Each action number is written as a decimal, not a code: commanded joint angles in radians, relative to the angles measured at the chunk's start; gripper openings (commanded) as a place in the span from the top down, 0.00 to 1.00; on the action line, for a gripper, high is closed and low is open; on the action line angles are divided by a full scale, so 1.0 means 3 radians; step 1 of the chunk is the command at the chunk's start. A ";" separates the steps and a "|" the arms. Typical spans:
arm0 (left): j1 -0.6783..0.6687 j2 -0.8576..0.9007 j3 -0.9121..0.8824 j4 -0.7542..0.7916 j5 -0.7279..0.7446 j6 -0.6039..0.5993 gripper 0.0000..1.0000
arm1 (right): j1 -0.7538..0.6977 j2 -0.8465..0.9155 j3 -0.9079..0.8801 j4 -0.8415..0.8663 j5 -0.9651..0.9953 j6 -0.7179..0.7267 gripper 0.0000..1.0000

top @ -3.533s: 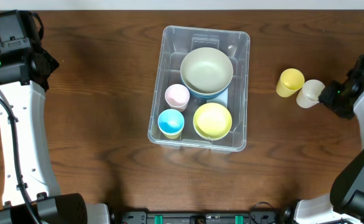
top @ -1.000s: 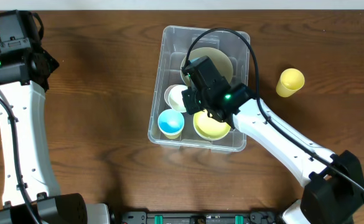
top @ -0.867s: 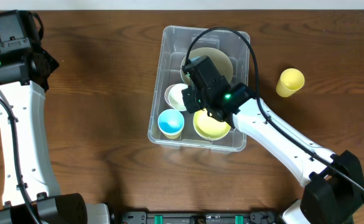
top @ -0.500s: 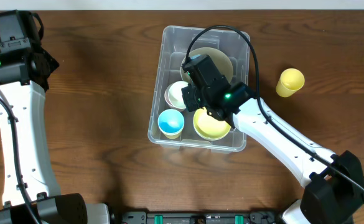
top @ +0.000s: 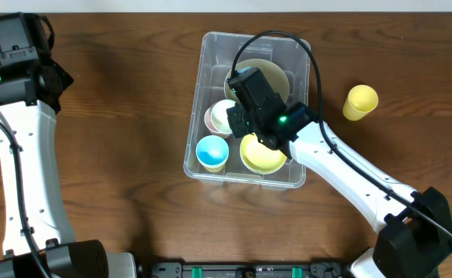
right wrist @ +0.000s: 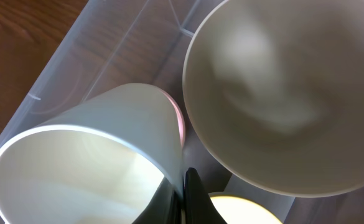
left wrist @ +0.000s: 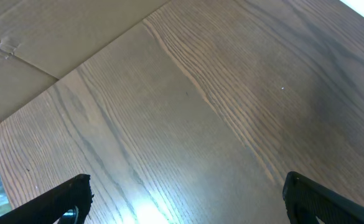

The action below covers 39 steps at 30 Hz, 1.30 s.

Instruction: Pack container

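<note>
The large clear rectangular plastic bin sits open side up near the middle of the dark wooden worktop. Its long axis runs from the far edge toward the near edge, and the far end is skewed slightly to the robot's right.

Four things fill most of its floor:
- A wide pale greenish-cream bowl takes up the far half.
- A round yellow bowl lies in the near right corner, just beside the cream bowl.
- A small bright blue cup stands mouth up in the near left corner.
- A pale pink cup stands against the left wall, between the blue cup and the big bowl.

A cream-white plastic cup is held over the pink cup. In the right wrist view it is tilted, with only a thin arc of pink rim showing behind it. No lettering on the bin or the cups can be read in any view.

The right hand reaches into the bin from the near right. Its fingers are closed narrow on the wall of the cream-white cup at the side facing the big bowl.

A yellow plastic cup rests on the worktop to the right of the bin, well apart from it.

The left hand hangs over bare wood at the far left of the worktop, well away from the bin. Its fingers are spread wide with nothing between them.
</note>
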 commanded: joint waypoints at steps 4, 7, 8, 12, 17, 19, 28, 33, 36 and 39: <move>0.0011 0.0013 0.0013 -0.0005 -0.0048 -0.0029 0.02 | 0.0009 0.0017 0.0089 0.0014 0.0047 -0.0039 0.59; 0.0011 0.0013 0.0013 -0.0005 -0.0047 -0.0029 0.02 | 0.0004 0.0015 0.0090 0.0065 0.0050 -0.0123 0.45; 0.0011 0.0013 0.0013 -0.0005 -0.0048 -0.0029 0.02 | -0.0009 0.0006 0.0093 0.0074 0.0061 -0.0148 0.45; 0.0011 0.0013 0.0013 -0.0005 -0.0047 -0.0029 0.02 | -0.0187 -0.0074 0.0251 -0.0137 0.0081 -0.0090 0.45; 0.0011 0.0013 0.0013 -0.0005 -0.0047 -0.0029 0.02 | -0.0701 -0.0200 0.0711 -0.0731 0.0084 -0.0086 0.46; 0.0011 0.0013 0.0013 -0.0005 -0.0048 -0.0029 0.02 | -0.1020 -0.0235 0.0914 -0.0989 0.0084 -0.0086 0.46; 0.0011 0.0013 0.0013 -0.0005 -0.0048 -0.0029 0.02 | -0.2275 -0.0245 0.1155 -0.1527 0.0084 -0.0170 0.01; 0.0011 0.0013 0.0013 -0.0005 -0.0048 -0.0029 0.02 | -0.2750 -0.0239 0.1063 -0.1563 0.0083 -0.0071 0.01; 0.0011 0.0013 0.0013 -0.0005 -0.0048 -0.0029 0.02 | -0.2941 -0.0220 0.0910 -0.1450 0.0083 0.0098 0.01; 0.0011 0.0013 0.0013 -0.0005 -0.0048 -0.0029 0.02 | -0.3056 -0.0193 0.0657 -0.1205 0.0008 0.0177 0.01</move>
